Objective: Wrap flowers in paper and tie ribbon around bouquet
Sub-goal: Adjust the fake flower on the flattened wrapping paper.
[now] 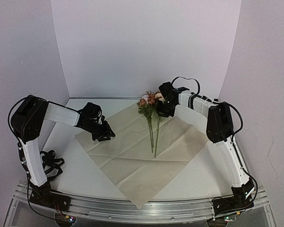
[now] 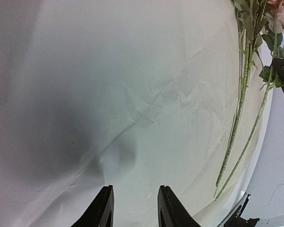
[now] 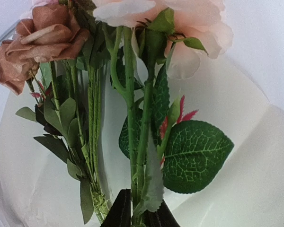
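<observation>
The tan paper [image 1: 142, 156] lies flat and unrolled on the table, one corner toward the front edge. The flowers [image 1: 150, 100] rest at its far corner, pink and rust blooms pointing away and long stems [image 1: 154, 135] trailing across the sheet. My right gripper [image 1: 163, 109] sits just below the blooms. In the right wrist view its fingers [image 3: 120, 213] are pressed together on two green stems [image 3: 132, 118] beside a broad leaf. My left gripper [image 1: 106, 135] hovers over the paper's left corner, jaws open and nothing between them [image 2: 135, 194]; creased paper [image 2: 132, 94] lies below. The ribbon is out of view.
A loop of black cables [image 1: 49, 163] lies by the left arm's base. A metal rail [image 1: 142, 210] runs along the front edge. White walls close in the back and both sides. Bare white table [image 1: 80, 175] shows left of the paper.
</observation>
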### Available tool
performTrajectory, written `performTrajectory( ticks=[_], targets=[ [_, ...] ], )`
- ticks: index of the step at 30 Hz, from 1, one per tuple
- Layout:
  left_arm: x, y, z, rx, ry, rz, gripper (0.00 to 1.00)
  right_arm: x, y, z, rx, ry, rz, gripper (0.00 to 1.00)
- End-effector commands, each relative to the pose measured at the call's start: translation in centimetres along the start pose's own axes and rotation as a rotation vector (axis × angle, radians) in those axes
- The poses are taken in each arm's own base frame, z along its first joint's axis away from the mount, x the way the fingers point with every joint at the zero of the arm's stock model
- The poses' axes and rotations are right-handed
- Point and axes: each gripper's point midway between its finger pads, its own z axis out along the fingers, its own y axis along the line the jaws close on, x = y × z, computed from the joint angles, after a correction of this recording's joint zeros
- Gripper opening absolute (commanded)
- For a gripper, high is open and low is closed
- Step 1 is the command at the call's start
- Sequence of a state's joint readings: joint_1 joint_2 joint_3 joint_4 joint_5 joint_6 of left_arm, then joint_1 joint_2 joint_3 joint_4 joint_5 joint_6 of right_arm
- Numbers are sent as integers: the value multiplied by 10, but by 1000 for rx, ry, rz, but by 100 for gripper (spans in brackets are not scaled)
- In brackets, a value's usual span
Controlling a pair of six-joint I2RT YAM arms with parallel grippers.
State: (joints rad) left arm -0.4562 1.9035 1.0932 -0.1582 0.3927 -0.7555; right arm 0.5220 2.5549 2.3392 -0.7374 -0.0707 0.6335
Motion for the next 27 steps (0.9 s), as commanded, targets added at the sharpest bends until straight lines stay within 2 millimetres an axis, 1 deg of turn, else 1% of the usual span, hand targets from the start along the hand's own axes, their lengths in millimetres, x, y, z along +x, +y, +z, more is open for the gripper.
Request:
performTrajectory(
  ticks=[1,5,9,13,18,20,22,24,27],
  targets=[
    [-11,-8,-1,18,-12,22,34,-36,19,-14,-54,-121,-33,16],
    [-11,-6,1,14,-8,20,34,-35,12,3,-59,-108,33,14],
    [-11,-6,3,18,-2,15,34,-36,12,11,-81,-111,102,12],
    [-12,-7,2,22,-4,17,34,-39,14,10,-90,-131,136,24],
    [-13,-9,1,28,-7,18,34,-36,16,7,-111,-115,169,31],
    [-13,-10,1,31,-8,19,34,-37,18,2,-118,-120,169,37],
    [-14,-12,-1,36,-11,23,35,-40,21,-7,-127,-126,162,46],
    [-15,-15,-3,44,-13,29,35,-46,23,-24,-137,-142,152,55],
    [-19,-23,-8,61,-28,41,36,-48,23,-52,-139,-158,134,71]
  ],
)
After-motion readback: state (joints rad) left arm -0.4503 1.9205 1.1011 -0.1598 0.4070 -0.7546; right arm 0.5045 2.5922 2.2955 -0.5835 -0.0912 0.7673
